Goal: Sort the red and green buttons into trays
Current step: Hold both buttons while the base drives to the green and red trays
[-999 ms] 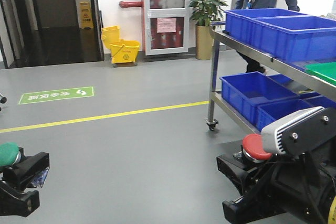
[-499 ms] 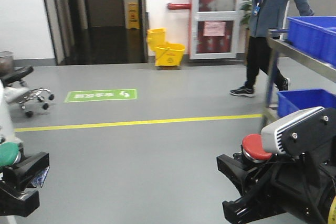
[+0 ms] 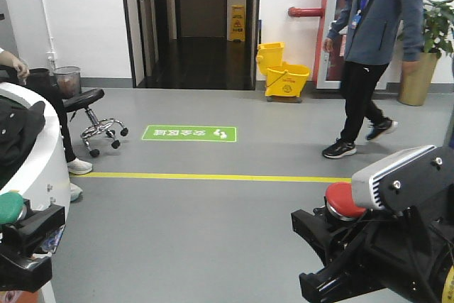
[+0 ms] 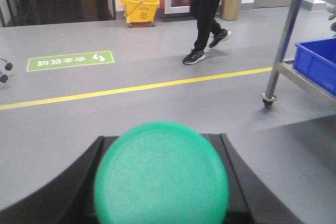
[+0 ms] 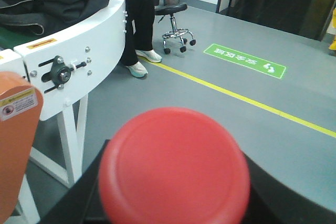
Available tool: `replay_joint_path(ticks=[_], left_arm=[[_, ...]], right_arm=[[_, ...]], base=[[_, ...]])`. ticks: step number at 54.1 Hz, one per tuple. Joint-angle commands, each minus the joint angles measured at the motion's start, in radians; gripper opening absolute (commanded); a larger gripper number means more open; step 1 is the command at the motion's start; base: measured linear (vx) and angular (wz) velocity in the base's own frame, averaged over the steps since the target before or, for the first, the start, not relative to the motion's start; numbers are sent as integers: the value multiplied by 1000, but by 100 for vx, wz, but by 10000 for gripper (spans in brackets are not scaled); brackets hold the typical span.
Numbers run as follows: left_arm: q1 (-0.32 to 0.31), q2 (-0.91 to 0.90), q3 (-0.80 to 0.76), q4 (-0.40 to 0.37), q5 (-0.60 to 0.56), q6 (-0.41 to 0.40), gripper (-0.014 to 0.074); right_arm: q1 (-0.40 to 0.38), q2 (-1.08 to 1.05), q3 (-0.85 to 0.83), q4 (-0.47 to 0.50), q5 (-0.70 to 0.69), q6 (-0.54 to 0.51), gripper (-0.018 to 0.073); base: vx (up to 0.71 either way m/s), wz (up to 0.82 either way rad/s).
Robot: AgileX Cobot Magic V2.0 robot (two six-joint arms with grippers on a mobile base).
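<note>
My left gripper (image 4: 163, 142) is shut on a round green button (image 4: 161, 174), which fills the lower left wrist view; the black jaws flank it. In the front view the green button (image 3: 9, 206) sits at the bottom left on the left gripper (image 3: 28, 235). My right gripper (image 5: 176, 158) is shut on a round red button (image 5: 174, 166). In the front view the red button (image 3: 344, 200) sits on the right gripper (image 3: 333, 235) at the bottom right. Both are held above the grey floor. A blue bin (image 4: 317, 61) shows on a steel cart.
A white curved conveyor (image 5: 79, 45) stands close on the left, also in the front view (image 3: 32, 157), with a dark jacket on it. A stool (image 3: 96, 115), a walking person (image 3: 372, 54), a yellow mop bucket (image 3: 284, 69) and a steel cart leg (image 4: 275, 61) are around.
The front view has swung left: the cart with blue bins left the frame, and the conveyor and stool came in. The person walked across. Both grippers kept their buttons.
</note>
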Motion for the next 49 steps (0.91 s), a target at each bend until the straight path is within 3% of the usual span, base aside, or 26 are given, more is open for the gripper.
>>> replay_joint_path(ticks=[1,19,49], left_arm=[[-1,-13,-27,-7,-88,-10,-6],[-1,-13,-27,-7,-88,-10,-6],[-1,-13,-27,-7,-88,-10,-6]], right_arm=[[-1,-18,-34,-10,-59,1,-9],[-1,-18,-34,-10,-59,1,-9],[-1,-18,-34,-10,-59,1,-9]], base=[[34,10],[35,-11],[34,-39]])
